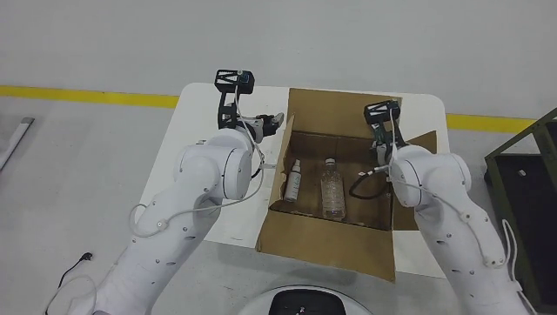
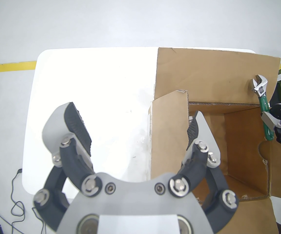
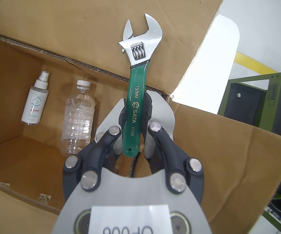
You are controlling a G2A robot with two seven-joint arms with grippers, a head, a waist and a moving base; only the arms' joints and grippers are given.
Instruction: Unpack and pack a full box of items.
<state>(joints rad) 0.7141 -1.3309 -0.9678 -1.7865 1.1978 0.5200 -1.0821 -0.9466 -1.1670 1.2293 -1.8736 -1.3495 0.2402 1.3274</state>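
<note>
The adjustable wrench [image 3: 136,83], with a chrome head and a green-sleeved handle, was clamped by its handle in the right gripper [image 3: 138,105] above the box [image 3: 57,8], near its right wall. Its long axis ran in line with the fingers, head toward the far flap. The left gripper [image 2: 135,120] was spread wide — empty — at the left wall.

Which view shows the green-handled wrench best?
The right wrist view: the wrench stands close and whole, gripped by the right end effector. Left wrist view: the wrench is small, far off. Top view: too small to tell.
</note>
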